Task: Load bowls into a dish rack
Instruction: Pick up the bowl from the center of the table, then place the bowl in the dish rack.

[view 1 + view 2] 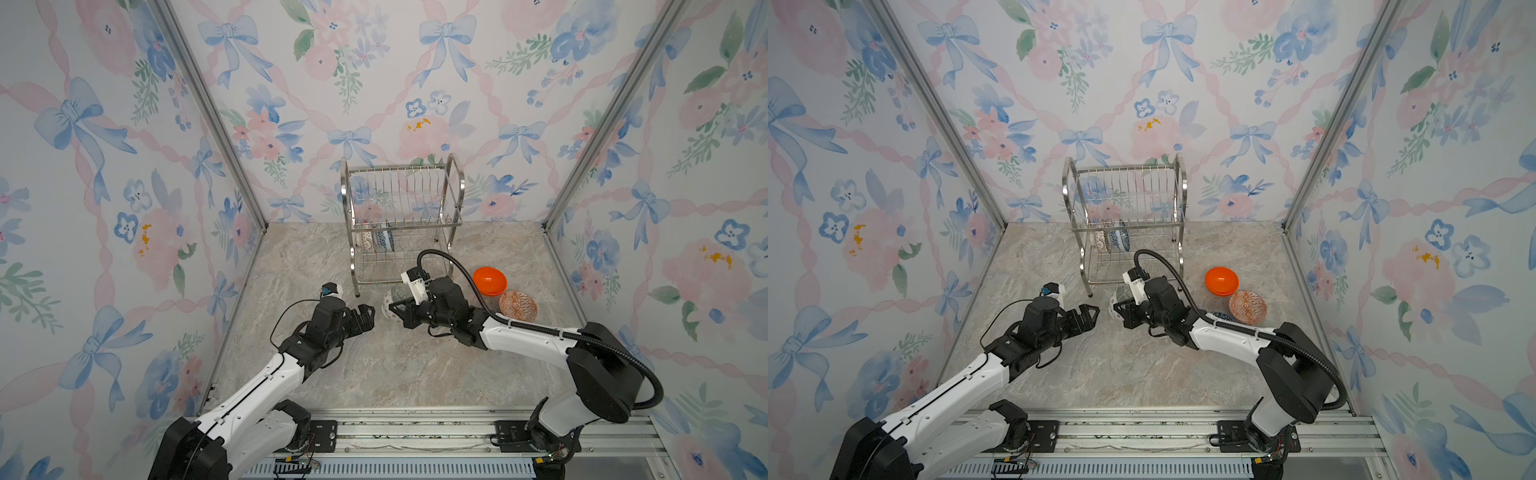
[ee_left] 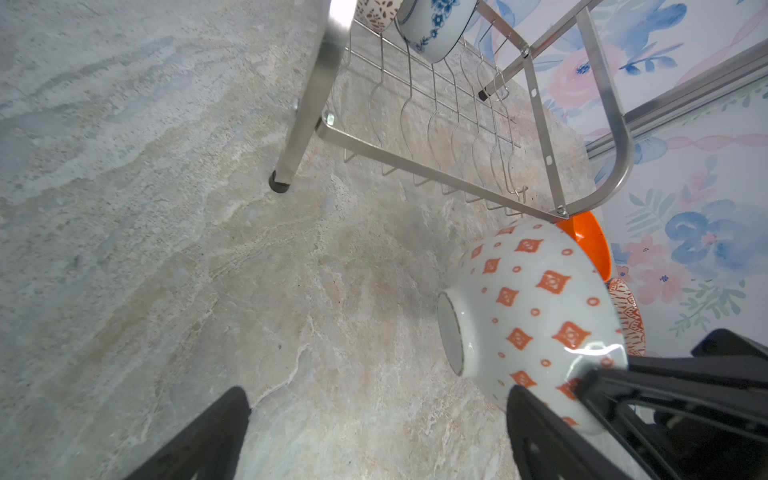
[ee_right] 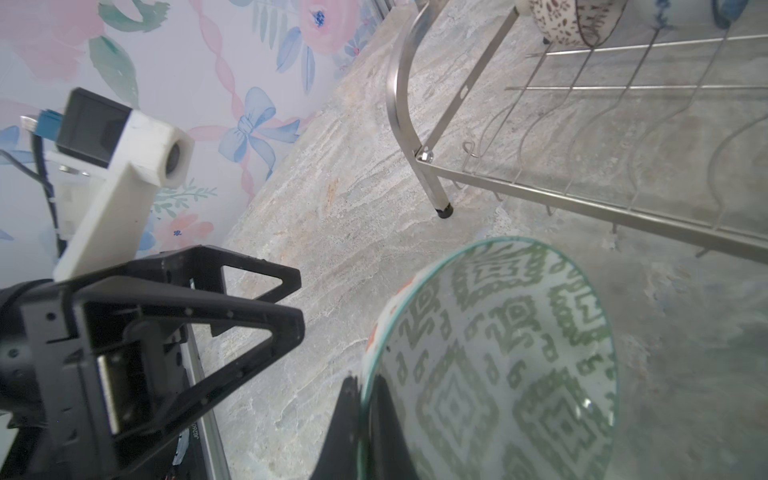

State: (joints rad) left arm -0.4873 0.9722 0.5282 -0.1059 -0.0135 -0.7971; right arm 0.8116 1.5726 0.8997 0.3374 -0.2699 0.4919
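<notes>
My right gripper (image 3: pixel 363 399) is shut on the rim of a bowl (image 3: pixel 498 353) that is green-grey patterned inside and white with orange diamonds outside (image 2: pixel 532 307). It holds the bowl on its side well above the floor, in front of the dish rack (image 1: pixel 401 216). My left gripper (image 1: pixel 368 318) stands open and empty, a short way from the bowl's foot. In the rack's lower tier stand a white lattice bowl (image 1: pixel 367 240) and a blue floral bowl (image 1: pixel 384 240). A plain orange bowl (image 1: pixel 489 280) and a red-orange patterned bowl (image 1: pixel 517 306) sit on the floor to the right.
The rack's near left leg (image 2: pixel 279 183) stands on the marble floor (image 1: pixel 374 374) close to both grippers. A blue bowl (image 1: pixel 1223 318) peeks out from under my right arm. Flowered walls close in three sides, and a metal rail (image 1: pixel 415 432) runs along the front.
</notes>
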